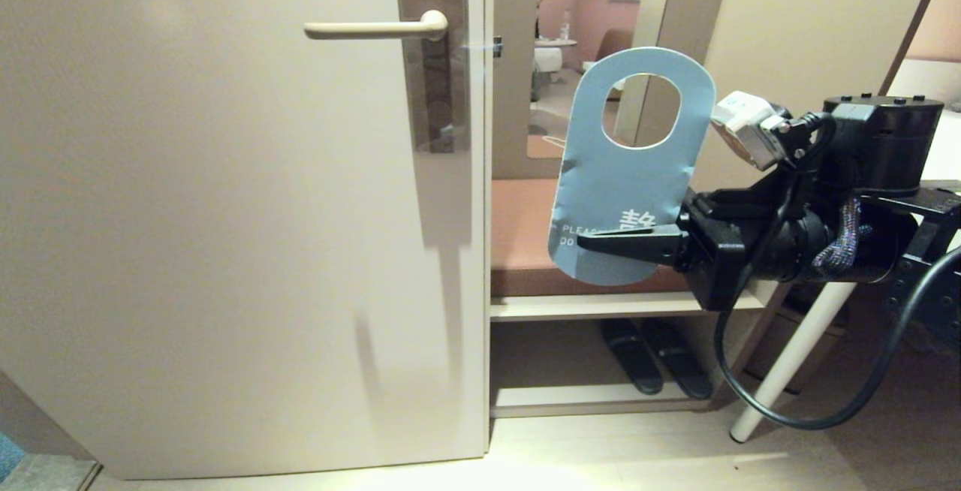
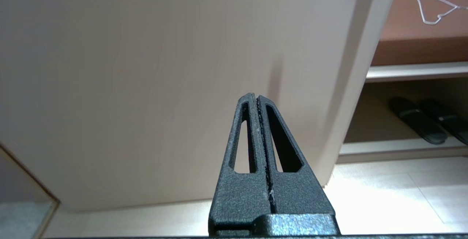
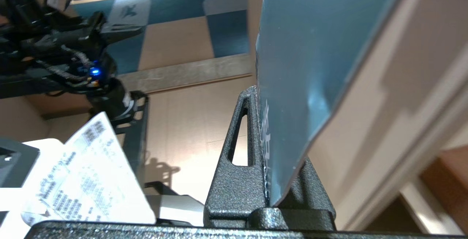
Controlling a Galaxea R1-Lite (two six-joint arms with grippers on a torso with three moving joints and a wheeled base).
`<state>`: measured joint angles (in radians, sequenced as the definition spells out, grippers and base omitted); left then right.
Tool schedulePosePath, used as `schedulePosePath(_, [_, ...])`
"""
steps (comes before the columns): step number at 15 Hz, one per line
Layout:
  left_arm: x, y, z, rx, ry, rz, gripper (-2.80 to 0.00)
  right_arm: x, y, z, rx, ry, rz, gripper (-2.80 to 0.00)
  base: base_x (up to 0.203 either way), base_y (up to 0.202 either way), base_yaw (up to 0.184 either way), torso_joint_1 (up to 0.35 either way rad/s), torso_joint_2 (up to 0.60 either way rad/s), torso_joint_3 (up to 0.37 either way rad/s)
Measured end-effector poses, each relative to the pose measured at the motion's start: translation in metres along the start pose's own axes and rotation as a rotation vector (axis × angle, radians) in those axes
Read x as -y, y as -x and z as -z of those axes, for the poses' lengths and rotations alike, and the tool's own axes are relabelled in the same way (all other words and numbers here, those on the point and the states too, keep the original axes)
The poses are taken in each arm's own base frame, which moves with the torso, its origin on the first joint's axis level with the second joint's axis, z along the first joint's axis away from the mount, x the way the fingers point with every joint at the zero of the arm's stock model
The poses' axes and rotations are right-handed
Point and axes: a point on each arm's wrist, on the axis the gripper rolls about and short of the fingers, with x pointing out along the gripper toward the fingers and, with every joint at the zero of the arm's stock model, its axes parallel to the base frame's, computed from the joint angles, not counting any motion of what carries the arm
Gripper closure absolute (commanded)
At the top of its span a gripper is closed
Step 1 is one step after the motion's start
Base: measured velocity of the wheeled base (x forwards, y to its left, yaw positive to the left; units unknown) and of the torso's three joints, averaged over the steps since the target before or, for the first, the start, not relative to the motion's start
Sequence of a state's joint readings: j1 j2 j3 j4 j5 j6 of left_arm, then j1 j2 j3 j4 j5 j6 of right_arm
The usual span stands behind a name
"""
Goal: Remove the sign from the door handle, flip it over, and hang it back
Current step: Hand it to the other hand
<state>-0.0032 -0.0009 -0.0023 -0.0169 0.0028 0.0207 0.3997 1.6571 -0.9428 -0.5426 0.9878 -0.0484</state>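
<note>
- Sign [image 1: 627,176]: off the handle, held in the air right of the door's edge, in front of the open shelf unit. Blue face toward the head camera, white lettering partly hidden by a finger. Round hole at the top, body roughly upright with a slight tilt.
- Right gripper [image 1: 601,243]: reaches in level from the right, fingers clamped on the sign's lower part; right wrist view shows the blue card pinched between the two black fingers [image 3: 237,151].
- Door handle [image 1: 375,28]: bare horizontal lever on its tall glossy plate [image 1: 435,78], up and left of the sign, well apart from it.
- Left gripper [image 2: 257,102]: fingers pressed together, holding nothing, pointing at the lower door [image 2: 164,85].
- Slippers [image 1: 657,356]: dark pair on the low shelf below the sign.
- White wire hanger [image 2: 435,7]: lying on the brown shelf top.
</note>
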Motion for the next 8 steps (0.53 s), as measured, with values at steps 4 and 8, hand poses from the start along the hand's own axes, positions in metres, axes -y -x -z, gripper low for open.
schedulePosePath(4, [0.001, 0.006, -0.02, 0.035, -0.009, 0.048, 0.0, -0.005, -0.015, 0.003, -0.014, -0.006, -0.011, 0.0, 0.0, 0.0, 0.0, 0.0, 0.0, 0.0])
schedulePosePath(8, [0.0, 0.003, -0.069, 0.031, 0.004, 0.115, 0.0, -0.002, -0.019, 0.005, -0.018, -0.012, -0.015, 0.0, 0.0, 0.0, 0.0, 0.0, 0.0, 0.0])
